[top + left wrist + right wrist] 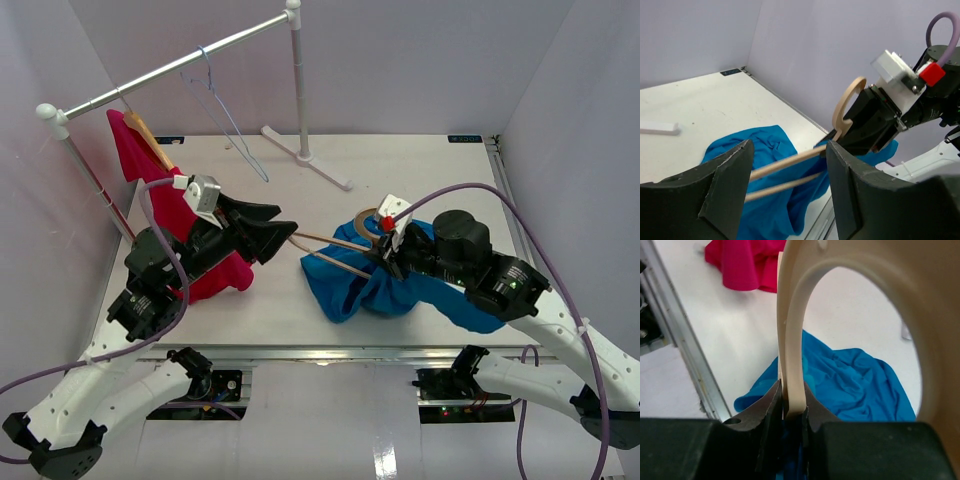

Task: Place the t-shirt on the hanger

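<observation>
Bright blue t-shirt (345,290), crumpled, tan wooden hanger (330,242) gripped below its hook, stretched above it

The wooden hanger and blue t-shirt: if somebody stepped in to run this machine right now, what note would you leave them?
The left gripper is open, its fingers either side of the hanger's free end, not gripping.
The right gripper is shut on the hanger at the base of its hook, holding it over the t-shirt.
The t-shirt hangs crumpled from the right gripper.
Done: hanger in hand.
Left: work the hanger into the t-shirt; it is not yet on.
</observation>
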`<state>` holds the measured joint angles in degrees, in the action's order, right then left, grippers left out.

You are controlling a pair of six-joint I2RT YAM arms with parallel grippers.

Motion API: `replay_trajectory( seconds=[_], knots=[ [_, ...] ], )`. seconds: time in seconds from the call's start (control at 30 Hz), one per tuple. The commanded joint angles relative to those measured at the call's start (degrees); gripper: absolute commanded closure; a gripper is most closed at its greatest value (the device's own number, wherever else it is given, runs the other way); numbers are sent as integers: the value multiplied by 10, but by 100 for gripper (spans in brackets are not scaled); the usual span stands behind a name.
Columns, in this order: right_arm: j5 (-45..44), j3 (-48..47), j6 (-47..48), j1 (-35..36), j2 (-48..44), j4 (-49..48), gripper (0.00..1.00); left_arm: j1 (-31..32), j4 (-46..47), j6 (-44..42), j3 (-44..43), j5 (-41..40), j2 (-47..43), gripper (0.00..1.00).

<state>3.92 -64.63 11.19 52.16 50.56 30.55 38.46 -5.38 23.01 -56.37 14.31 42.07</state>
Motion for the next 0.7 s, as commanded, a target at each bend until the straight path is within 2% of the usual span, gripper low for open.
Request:
replay_trajectory(
  seconds=[0.0,0.23,0.43,0.67],
  knots=[
    [-110,-2,-49,0,-20,-79,92,1,-42,78,56,-19,-15,32],
    [-140,4,-89,0,-8,-116,92,1,73,161,178,65,36,34],
    [-176,29,-104,1,-2,-148,92,5,169,196,242,88,117,34],
    [-190,61,-110,0,-2,-178,92,49,212,218,230,54,225,36]
  ],
)
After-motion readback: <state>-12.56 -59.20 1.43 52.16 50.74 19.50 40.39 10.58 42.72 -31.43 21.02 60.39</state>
